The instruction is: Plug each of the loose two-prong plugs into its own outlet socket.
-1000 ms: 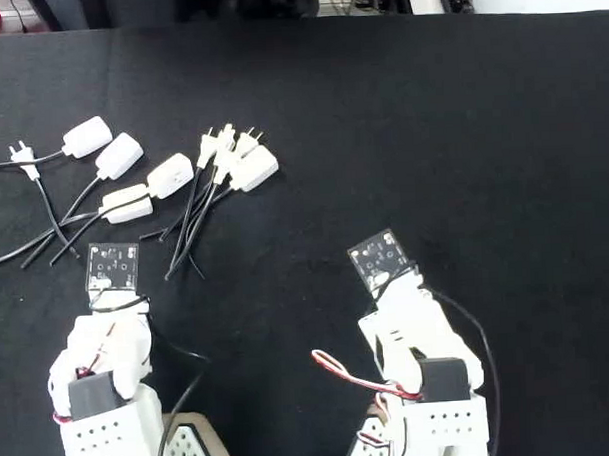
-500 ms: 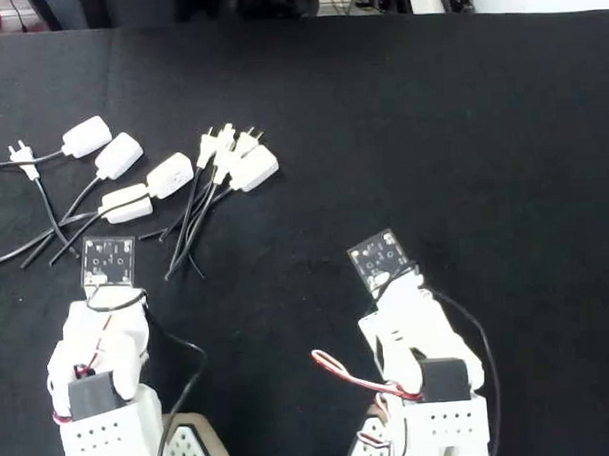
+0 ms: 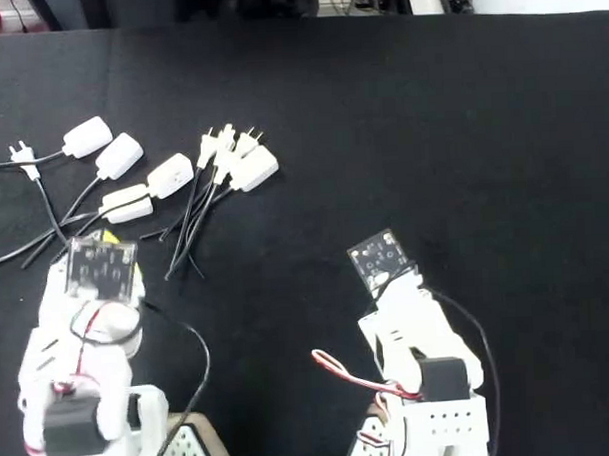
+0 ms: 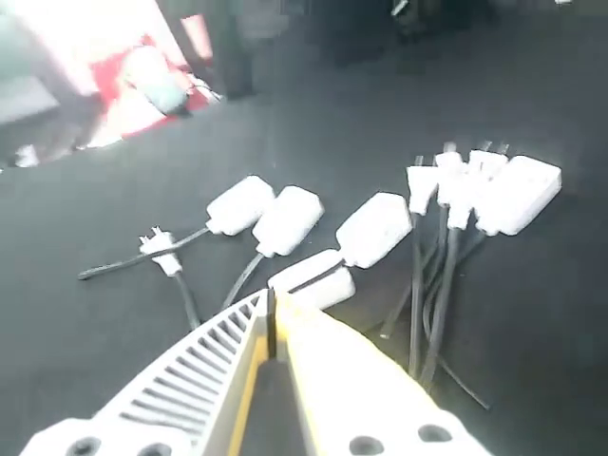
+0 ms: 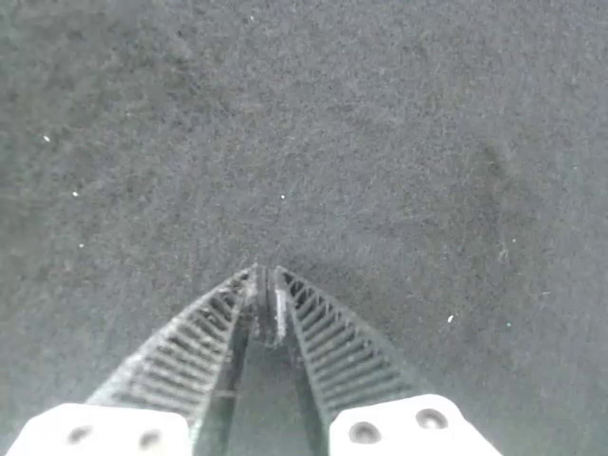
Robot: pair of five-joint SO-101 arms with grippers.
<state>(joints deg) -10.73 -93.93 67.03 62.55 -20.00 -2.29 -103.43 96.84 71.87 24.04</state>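
The task is judged to be at its opening step: none of the white two-prong plugs on black cords [image 3: 225,148] is seated in any of the white rounded plastic outlet sockets [image 3: 119,154]. In the high view the sockets are spread across the upper left of the frame on the black cloth-covered table [image 3: 461,132], a bunch of plugs is gathered just right of them, and a single plug [image 3: 22,154] is laid at the far left edge. The left gripper [image 4: 271,304] is held at the lower left, near the closest socket [image 4: 313,278], its fingers pressed together with nothing between them. The right gripper [image 5: 264,290] is parked at the lower centre over bare cloth, well apart from the cords, its fingers likewise closed on nothing. Next, the left fingers would need to be parted and lowered around one socket or plug body, while the partner piece is fetched by the other arm.
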